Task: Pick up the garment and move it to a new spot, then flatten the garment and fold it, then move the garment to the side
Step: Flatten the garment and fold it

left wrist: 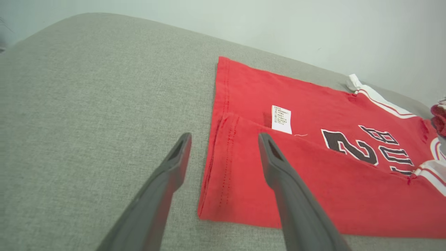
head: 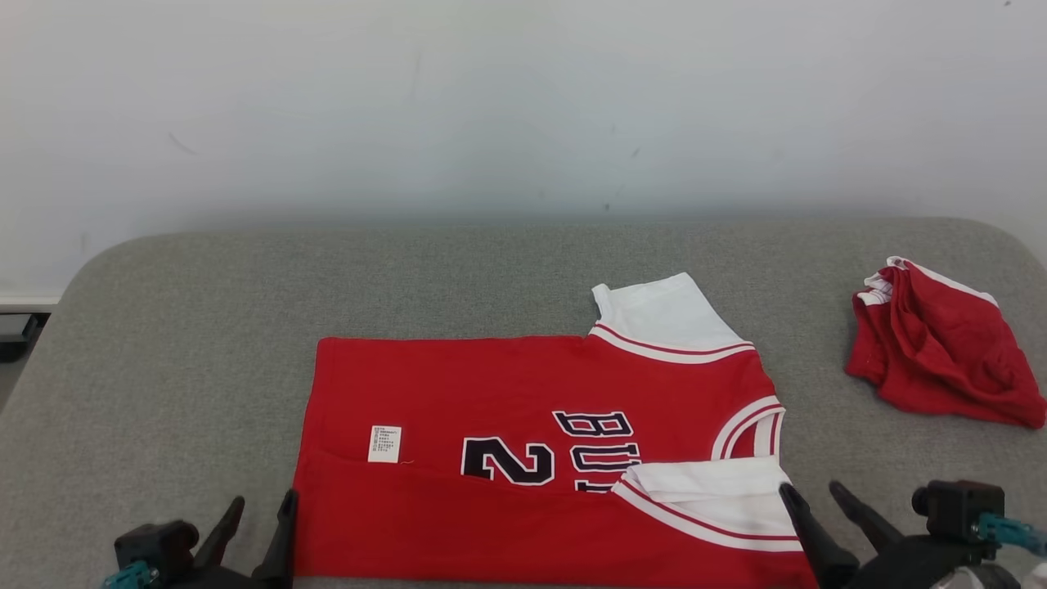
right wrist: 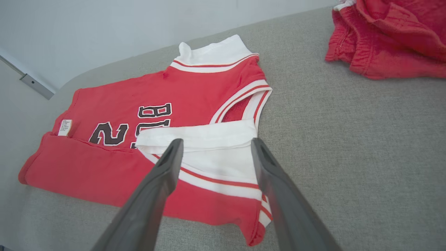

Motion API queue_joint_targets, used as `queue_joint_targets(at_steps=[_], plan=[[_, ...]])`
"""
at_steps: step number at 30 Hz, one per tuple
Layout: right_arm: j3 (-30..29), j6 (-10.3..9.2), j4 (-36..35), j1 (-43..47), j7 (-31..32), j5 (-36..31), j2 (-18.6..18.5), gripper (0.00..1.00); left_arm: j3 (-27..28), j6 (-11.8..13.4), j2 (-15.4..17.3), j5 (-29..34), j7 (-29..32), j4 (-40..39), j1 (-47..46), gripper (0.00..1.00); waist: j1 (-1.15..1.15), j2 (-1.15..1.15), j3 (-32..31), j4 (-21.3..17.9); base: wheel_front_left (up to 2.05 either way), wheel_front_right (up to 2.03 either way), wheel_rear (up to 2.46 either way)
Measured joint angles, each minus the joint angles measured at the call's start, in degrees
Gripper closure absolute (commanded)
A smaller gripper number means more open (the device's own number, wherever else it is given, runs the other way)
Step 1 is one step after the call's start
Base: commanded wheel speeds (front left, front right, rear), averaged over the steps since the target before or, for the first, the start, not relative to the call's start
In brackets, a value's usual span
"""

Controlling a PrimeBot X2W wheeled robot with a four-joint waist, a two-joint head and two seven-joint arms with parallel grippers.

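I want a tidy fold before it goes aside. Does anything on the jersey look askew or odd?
Mostly neat. On the red jersey a white care label pokes out above the folded-up near flap, and that flap cuts across the number and lettering. A second red garment lies crumpled to its right.

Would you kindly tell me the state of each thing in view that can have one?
Jersey, lying flat, near edge folded over onto the front.
Label, exposed, flat on the jersey.
Shorts, crumpled, lying apart to the right.
Left gripper, open, empty, at the jersey's left edge.
Right gripper, open, empty, by the folded white sleeve.
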Motion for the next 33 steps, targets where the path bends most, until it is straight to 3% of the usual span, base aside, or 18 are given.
queue_joint_targets(at_steps=[4,14,33], plan=[[0.0,-0.69,-2.0,-1.7,-1.9,-1.8,0.5,0.00,0.4,1.6,0.0,0.6,-1.6,-3.1,0.0,0.00,0.00,0.00,-0.1,-0.1,0.00,0.00,0.00],[-3.4,-5.00,-4.3,-1.1,-9.1,-5.2,1.6,0.00,2.0,6.3,0.7,3.0,-3.2,-9.1,2.4,0.00,0.00,0.00,0.0,0.0,0.00,0.00,0.00],[-3.2,-6.20,-6.4,1.9,-14.7,-9.2,2.4,0.00,1.3,10.2,1.9,8.6,-4.2,-17.5,7.2,0.00,0.00,0.00,0.3,0.5,0.00,0.00,0.00]])
